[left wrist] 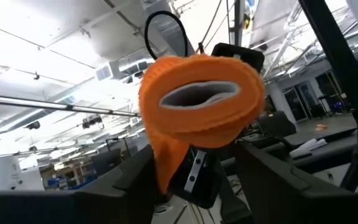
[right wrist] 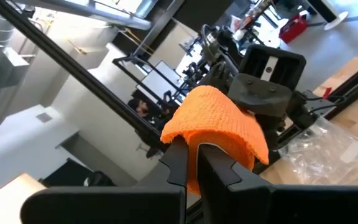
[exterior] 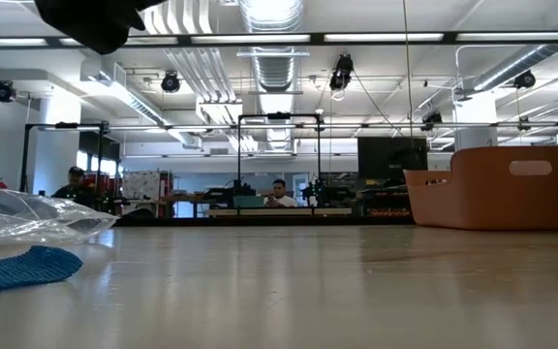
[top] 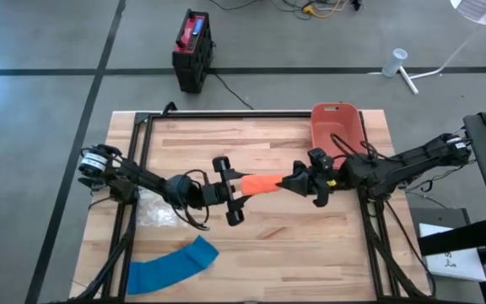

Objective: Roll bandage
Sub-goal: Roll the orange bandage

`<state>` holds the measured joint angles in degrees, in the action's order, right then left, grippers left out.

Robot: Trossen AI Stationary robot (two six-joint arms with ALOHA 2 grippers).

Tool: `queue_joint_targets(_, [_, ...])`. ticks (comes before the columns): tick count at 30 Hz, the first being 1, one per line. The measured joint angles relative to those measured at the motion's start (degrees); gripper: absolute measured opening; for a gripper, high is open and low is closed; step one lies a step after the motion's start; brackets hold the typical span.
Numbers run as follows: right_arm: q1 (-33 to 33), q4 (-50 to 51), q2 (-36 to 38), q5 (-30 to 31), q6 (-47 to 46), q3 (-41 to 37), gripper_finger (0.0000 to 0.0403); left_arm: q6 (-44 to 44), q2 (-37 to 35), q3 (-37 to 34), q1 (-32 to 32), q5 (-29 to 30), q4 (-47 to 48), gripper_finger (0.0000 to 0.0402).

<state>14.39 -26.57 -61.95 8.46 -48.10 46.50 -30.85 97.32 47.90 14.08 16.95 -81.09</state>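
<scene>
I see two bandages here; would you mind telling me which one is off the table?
The orange bandage is: it hangs in the air between the two end effectors at the table's middle. The blue bandage lies flat near the table's front edge, untouched.

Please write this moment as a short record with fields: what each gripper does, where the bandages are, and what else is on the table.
right gripper: shut on orange bandage, held above the table middle
left gripper: open, fingers either side of the orange bandage's other end
blue bandage: flat, near table edge, left side
plastic bag: under left arm
orange bin: far right corner
</scene>
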Motion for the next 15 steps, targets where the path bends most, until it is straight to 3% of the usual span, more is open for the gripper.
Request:
queue_joint_targets(8, [0.2, 0.1, -0.4, 0.4, 0.1, 0.0, 0.0009, 2.9, 0.0, 0.0, 0.0, 1.9, 0.0, 0.0144])
queue_joint_targets(15, [0.6, 0.2, -0.3, -2.0, 0.3, 0.0, 0.0009, 3.3, -0.7, 0.0, 0.0, 3.6, 0.0, 0.0019])
